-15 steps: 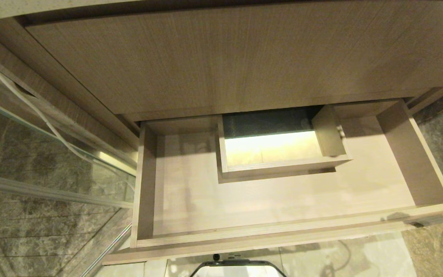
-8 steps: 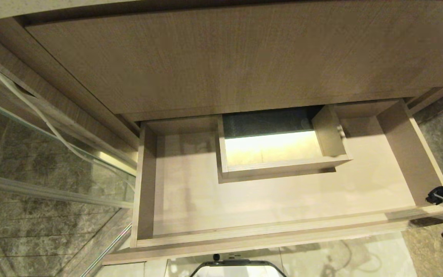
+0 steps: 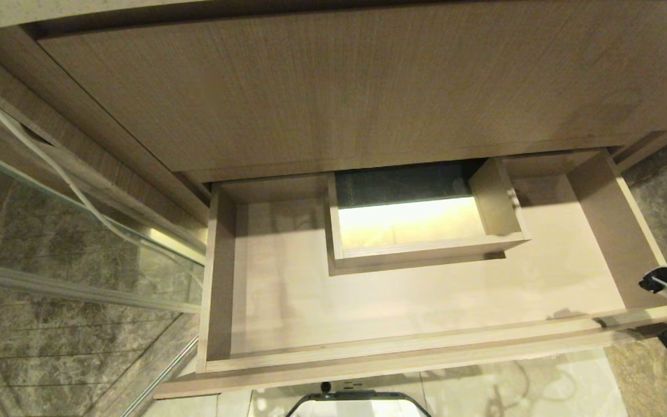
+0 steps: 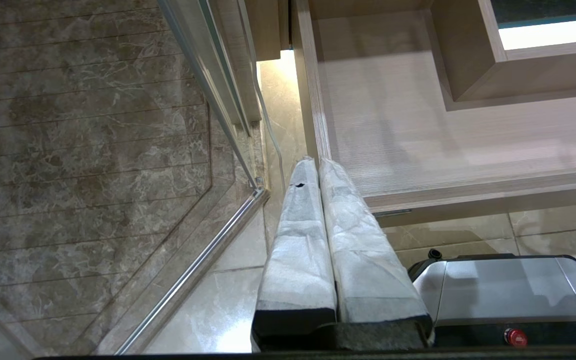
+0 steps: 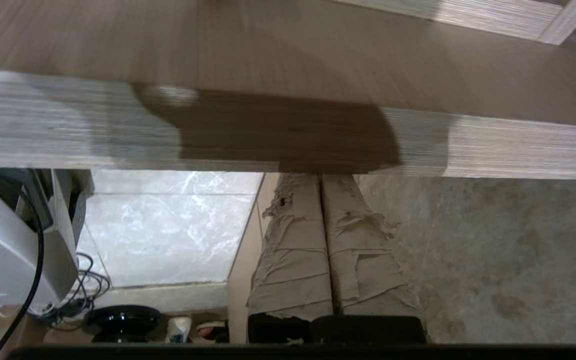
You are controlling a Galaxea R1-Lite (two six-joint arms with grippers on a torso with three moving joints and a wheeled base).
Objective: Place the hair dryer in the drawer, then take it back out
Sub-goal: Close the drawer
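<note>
Pulled-out drawer (image 3: 611, 220) (boxed cut-out (image 3: 426, 252) mid-back) holds nothing visible.

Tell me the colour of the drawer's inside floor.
Pale light-wood, fine straight grain; the drawer floor shows best in the left wrist view.

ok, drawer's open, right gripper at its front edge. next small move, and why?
Probably push the drawer front in with the right gripper. The drawer is open and empty, the gripper is shut on nothing at its right end, and no hair dryer is in view, so closing the drawer likely comes next.
</note>
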